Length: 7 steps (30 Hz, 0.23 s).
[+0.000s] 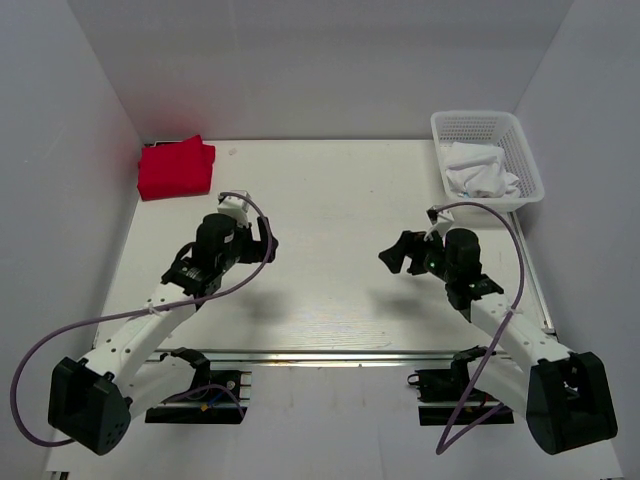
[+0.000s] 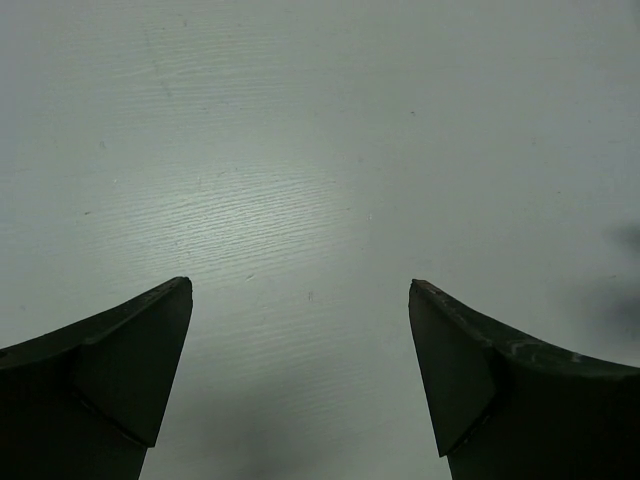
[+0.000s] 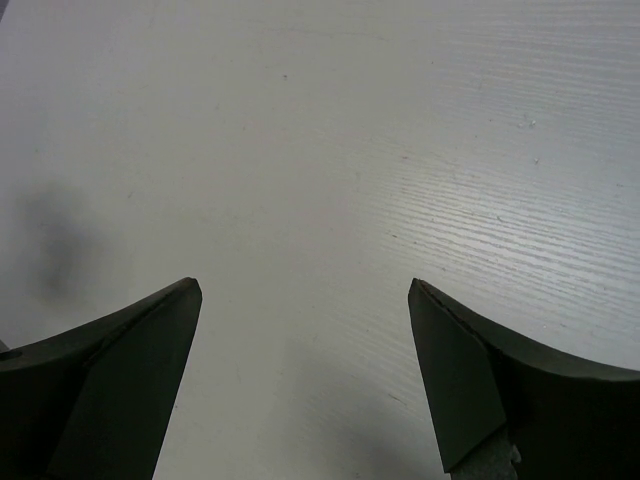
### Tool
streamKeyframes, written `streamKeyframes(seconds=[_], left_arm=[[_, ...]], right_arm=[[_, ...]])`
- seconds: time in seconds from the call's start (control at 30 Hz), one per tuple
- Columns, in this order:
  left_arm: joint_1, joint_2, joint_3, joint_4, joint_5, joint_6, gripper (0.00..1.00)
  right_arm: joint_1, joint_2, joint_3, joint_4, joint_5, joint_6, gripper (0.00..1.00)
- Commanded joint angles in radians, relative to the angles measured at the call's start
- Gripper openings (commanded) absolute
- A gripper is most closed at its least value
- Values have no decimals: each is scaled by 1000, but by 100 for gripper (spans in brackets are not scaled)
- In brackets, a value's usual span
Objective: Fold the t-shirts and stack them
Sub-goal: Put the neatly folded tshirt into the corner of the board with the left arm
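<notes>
Red t-shirt (image 1: 176,168) folded, parked far-left corner. White cloth (image 1: 480,170) crumpled in basket (image 1: 480,117), probably still to do. My left gripper (image 2: 300,290), right gripper (image 3: 305,290) wide open, empty.

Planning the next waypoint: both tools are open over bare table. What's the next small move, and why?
Probably swing the right tool toward the basket to fetch the crumpled white cloth. That arm is nearer; it and the left tool are open and empty, and the red t-shirt already lies folded at the far left.
</notes>
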Motion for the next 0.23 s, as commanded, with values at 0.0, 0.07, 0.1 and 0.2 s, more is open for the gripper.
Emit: streamKeyframes(seconds=[0.0,0.07,0.1,0.2], left_arm=[[-21,-7,-11,10,-47,-22,99],[-30,2,-11,10,-56,-22,99],[-31,2,-11,19,-72,-22,99],[-40,11,-11,19,-72,-13,99]], right_arm=[[-3,-27,1,80,19,10,90],[-2,-30,-7,83,23,12,90],[-3,-32,-9,86,22,6,90],[-3,-27,-9,86,32,7,90]])
